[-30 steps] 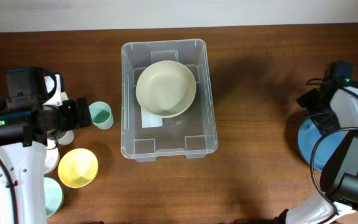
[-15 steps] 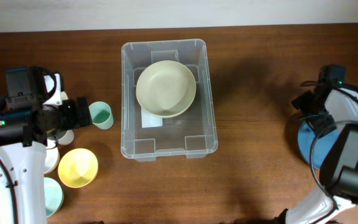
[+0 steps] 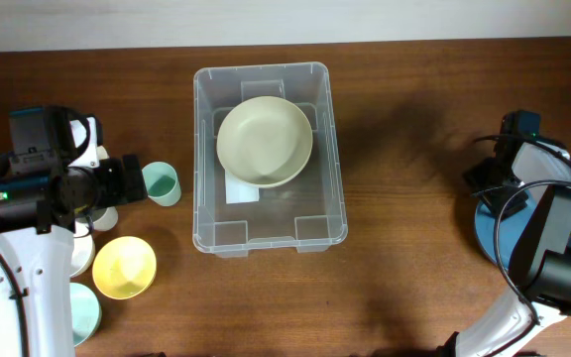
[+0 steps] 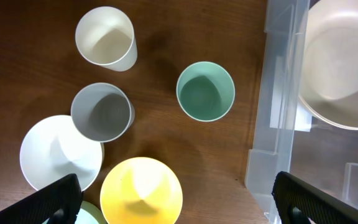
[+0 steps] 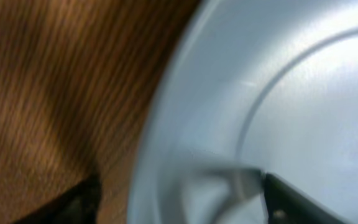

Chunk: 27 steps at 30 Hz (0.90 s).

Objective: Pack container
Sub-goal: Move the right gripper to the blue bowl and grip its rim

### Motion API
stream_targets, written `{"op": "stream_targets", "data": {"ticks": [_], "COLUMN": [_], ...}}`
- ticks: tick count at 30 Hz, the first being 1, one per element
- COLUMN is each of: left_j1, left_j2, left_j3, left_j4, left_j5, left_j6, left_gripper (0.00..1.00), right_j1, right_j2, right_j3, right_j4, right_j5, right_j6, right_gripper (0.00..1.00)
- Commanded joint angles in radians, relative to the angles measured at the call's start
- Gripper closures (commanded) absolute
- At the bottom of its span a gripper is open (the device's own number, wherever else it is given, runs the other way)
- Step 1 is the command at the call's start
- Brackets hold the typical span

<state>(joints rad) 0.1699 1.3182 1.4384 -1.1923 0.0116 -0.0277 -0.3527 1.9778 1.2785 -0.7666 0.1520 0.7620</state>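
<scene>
Container (image 3: 271, 220) sits in the middle of the tabletop (image 3: 404, 198) with a cream bowl (image 3: 264, 140) in its far half. The bowl hides part of the white label (image 3: 243, 192) on the bottom, and the near half is bare. From overhead I can see the right jaws, but the right arm (image 3: 548, 238) covers most of a blue dish (image 3: 489, 230). My right wrist view is blurred: one dark finger (image 5: 73, 200) is over the wood and the other is inside the dish rim, but I cannot tell if they are gripping. The left jaws are spread wide and released, above a teal cup (image 4: 205, 91), a grey cup (image 4: 101, 112), a white cup (image 4: 104, 38) and a yellow bowl (image 4: 142, 193). A pale green bowl (image 3: 85, 312) is half under the left arm. I have open wood between the container's right wall and the right arm.
</scene>
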Motion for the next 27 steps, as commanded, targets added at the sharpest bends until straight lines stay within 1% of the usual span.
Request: {"op": "stream_targets", "data": {"ticks": [1,4,6,7,9,12,13,19,27], "left_j1": [0.005,0.005,0.005,0.005,0.005,0.005,0.005,0.005,0.005], "left_j2": [-0.018,-0.018,-0.018,-0.018,-0.018,-0.018,-0.018,-0.018,-0.018], "left_j3": [0.02,0.02,0.02,0.02,0.02,0.02,0.02,0.02,0.02], "left_j4": [0.003,0.002,0.002,0.002,0.003,0.003,0.002,0.002,0.002], "left_j5": [0.019,0.019,0.019,0.019,0.019,0.019,0.019,0.019,0.019], "left_j6": [-0.014,-0.014,-0.014,-0.014,-0.014,-0.014,-0.014,-0.014,-0.014], "left_gripper": [0.0,0.0,0.0,0.0,0.0,0.0,0.0,0.0,0.0], "right_j1": [0.006,0.006,0.006,0.006,0.006,0.006,0.006,0.006,0.062], "right_j2": [0.011,0.011,0.011,0.011,0.011,0.011,0.011,0.01,-0.049], "right_j3": [-0.006,-0.006,-0.006,-0.006,-0.006,-0.005,-0.005,0.008,0.124], "right_j4": [0.001,0.002,0.003,0.003,0.005,0.009,0.01,0.003,-0.031], "right_j5": [0.016,0.016,0.016,0.016,0.016,0.016,0.016,0.015,0.016], "right_j6": [0.01,0.01,0.01,0.01,0.01,0.01,0.01,-0.008,-0.159], "right_gripper": [0.36,0.5,0.63,0.72,0.85,0.95,0.96,0.96,0.96]}}
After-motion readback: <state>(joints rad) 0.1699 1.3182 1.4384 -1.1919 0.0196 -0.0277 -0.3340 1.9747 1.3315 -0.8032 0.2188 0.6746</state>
